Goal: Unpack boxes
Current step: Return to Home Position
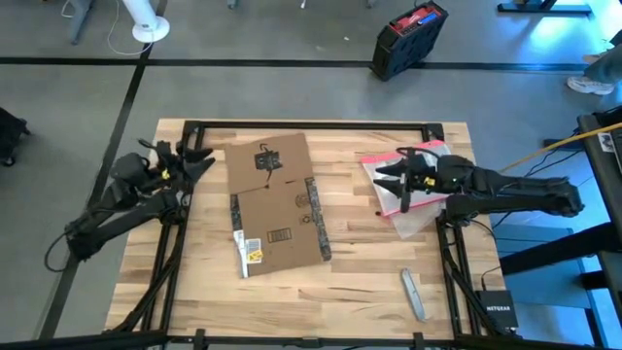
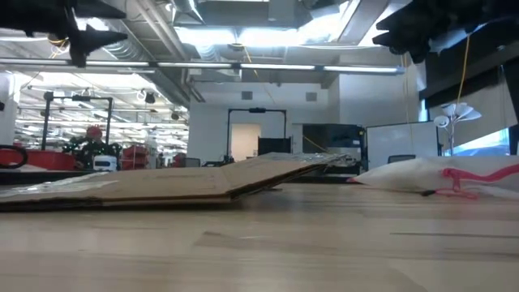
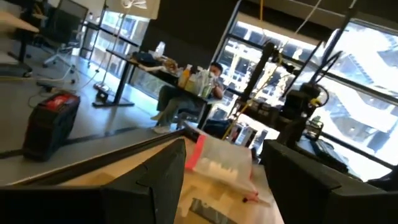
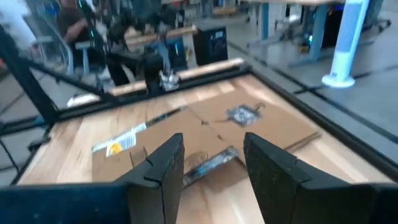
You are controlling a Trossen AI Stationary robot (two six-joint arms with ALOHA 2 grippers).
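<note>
The flattened box lies in the middle of the worktop, touched by neither arm. The main risk is on the right. The right pincer hangs spread and empty over the plastic pouch, so a low pull-back could snag the pouch and drag it off the right edge. The left arm is folded at the far-left corner, with the left pincer spread, empty and pointing toward the box.

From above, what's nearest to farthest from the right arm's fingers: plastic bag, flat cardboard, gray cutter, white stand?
1. Plastic bag, right under the right gripper.
2. Flat cardboard, mid-table.
3. Gray cutter, by the near edge.
4. White stand, on the floor past the table's far left corner.
</note>
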